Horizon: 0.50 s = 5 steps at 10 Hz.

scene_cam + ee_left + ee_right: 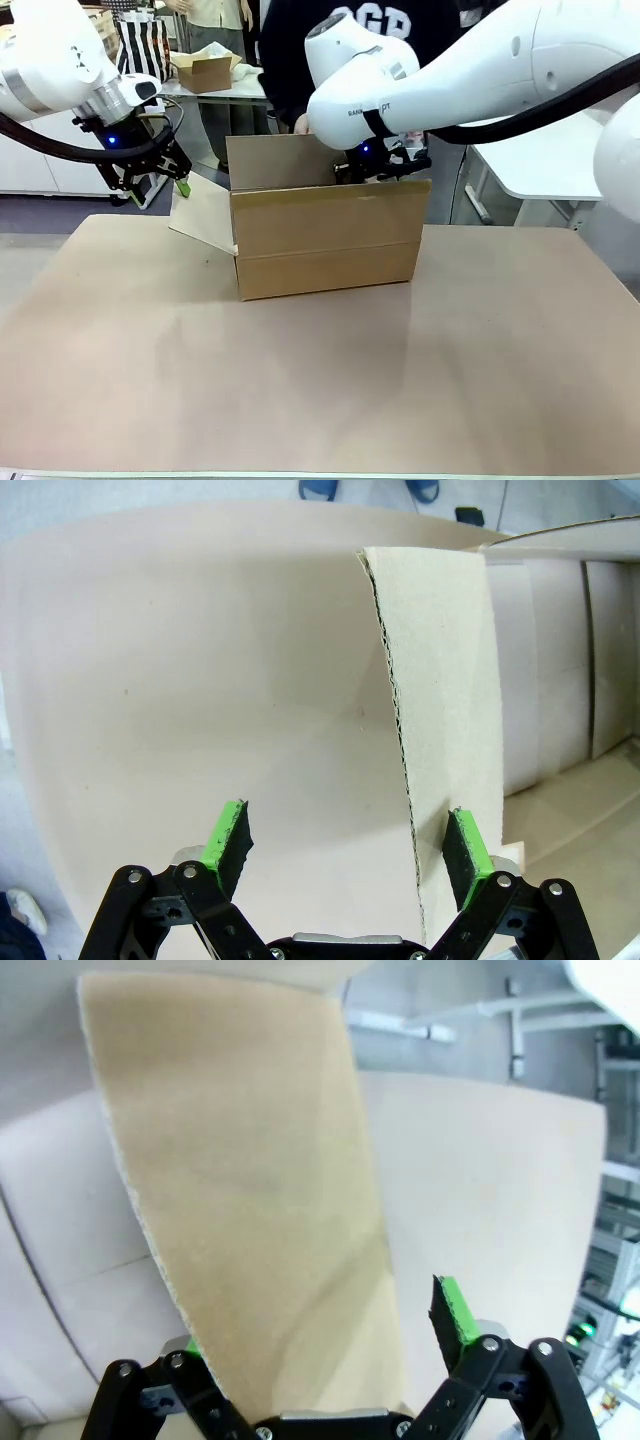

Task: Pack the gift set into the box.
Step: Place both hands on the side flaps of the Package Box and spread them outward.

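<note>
Box flap [440, 680] stands inside spread left end effector [345, 845]

a: front view looks bright and even, lit from above, no glare. only a faint soft shadow on the table [200, 340] lower left of the box [330, 245].
b: yes. left wrist view is sharp, but the table edge bows along the top, wide-angle bend.
a: right wrist view is softer; the cardboard flap [250, 1190] near the lens is blurred, and the corners curve.
</note>
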Each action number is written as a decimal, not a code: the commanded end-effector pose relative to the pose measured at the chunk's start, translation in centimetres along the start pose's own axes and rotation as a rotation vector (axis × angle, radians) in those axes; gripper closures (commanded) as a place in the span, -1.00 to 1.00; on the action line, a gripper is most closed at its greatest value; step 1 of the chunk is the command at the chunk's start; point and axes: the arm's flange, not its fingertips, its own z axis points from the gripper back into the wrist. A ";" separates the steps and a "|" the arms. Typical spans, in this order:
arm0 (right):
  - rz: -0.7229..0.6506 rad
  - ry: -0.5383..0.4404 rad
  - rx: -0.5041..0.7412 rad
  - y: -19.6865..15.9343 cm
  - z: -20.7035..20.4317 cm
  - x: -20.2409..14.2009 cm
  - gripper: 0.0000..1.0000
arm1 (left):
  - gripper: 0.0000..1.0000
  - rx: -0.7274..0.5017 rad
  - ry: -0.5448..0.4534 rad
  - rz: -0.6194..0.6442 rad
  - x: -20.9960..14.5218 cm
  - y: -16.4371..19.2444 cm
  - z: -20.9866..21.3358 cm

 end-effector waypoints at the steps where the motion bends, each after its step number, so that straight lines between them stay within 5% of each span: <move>1: -0.011 0.026 0.023 -3.0 0.7 0.0 -1.00 | -1.00 0.018 -0.004 0.014 0.0 -0.2 0.2; 5: 0.038 0.107 0.107 -7.0 1.4 1.3 -1.00 | -1.00 0.018 -0.004 0.014 0.0 -0.2 0.2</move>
